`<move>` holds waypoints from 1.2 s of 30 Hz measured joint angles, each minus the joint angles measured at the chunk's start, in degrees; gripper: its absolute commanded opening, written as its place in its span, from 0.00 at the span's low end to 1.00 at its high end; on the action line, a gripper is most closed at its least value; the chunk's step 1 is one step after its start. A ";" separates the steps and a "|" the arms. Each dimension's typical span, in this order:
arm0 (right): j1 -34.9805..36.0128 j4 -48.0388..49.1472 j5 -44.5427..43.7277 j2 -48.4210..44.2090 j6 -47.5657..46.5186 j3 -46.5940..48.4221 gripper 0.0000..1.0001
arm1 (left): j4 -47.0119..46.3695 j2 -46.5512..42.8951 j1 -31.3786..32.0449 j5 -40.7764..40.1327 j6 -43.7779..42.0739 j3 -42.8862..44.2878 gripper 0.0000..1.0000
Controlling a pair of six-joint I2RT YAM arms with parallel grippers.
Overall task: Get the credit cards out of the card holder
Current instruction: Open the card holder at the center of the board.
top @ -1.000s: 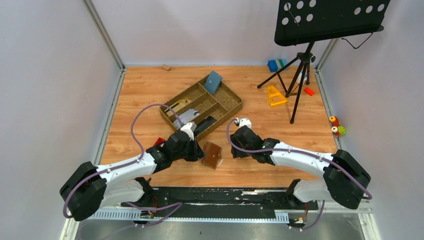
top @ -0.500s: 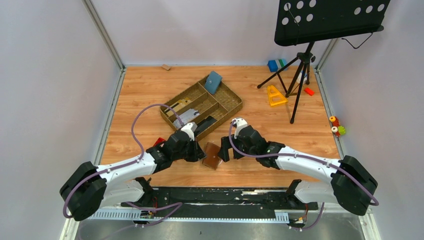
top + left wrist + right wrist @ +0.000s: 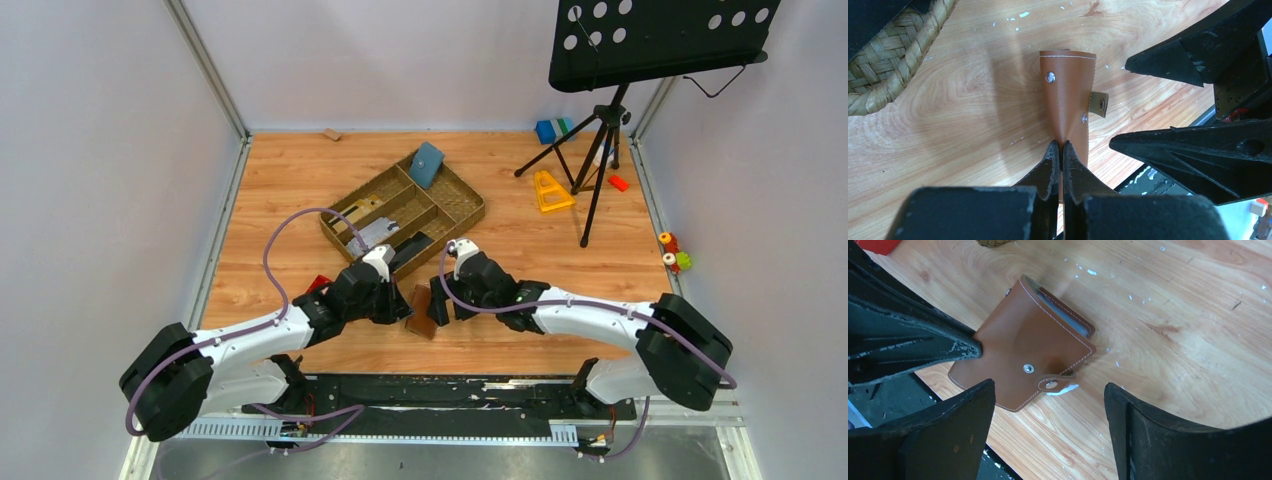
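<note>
**Card holder and grippers.** The card holder [image 3: 421, 312] is shown on the table [image 3: 300, 170], near the middle of its near edge, and is largely covered in the top view by both grippers. One cover is clamped between the closed fingers of the left gripper [image 3: 1060, 150]. The right gripper [image 3: 1048, 390] is positioned just beside it, jaws wide apart, with nothing gripped. The closing tab [image 3: 1052, 384] is unfastened. Only a thin grey inner edge is exposed, and no cards can be made out.

Pale grey walls [image 3: 100, 150] stood around the wooden table [image 3: 290, 180]. A black music stand [image 3: 650, 60] stood far behind the fingers [image 3: 1168, 440], to their right.
</note>
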State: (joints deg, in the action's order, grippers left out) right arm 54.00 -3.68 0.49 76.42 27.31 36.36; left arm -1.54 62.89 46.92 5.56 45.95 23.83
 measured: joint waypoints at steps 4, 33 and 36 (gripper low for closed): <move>0.37 0.39 -1.11 2.05 0.26 1.60 0.68 | 0.00 0.00 0.15 0.00 -0.02 0.00 0.00; 0.35 -3.32 -3.85 3.02 3.52 1.40 0.32 | 0.09 0.22 0.35 -0.09 -0.07 0.00 0.00; 0.35 -3.32 -3.85 3.63 4.15 1.18 0.31 | 0.11 0.22 0.37 -0.11 -0.07 0.00 0.00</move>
State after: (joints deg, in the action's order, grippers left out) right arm 54.35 -7.01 -3.36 80.05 31.46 37.54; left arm -1.43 63.11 47.29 5.45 45.89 23.83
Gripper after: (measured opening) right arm 0.319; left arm 0.011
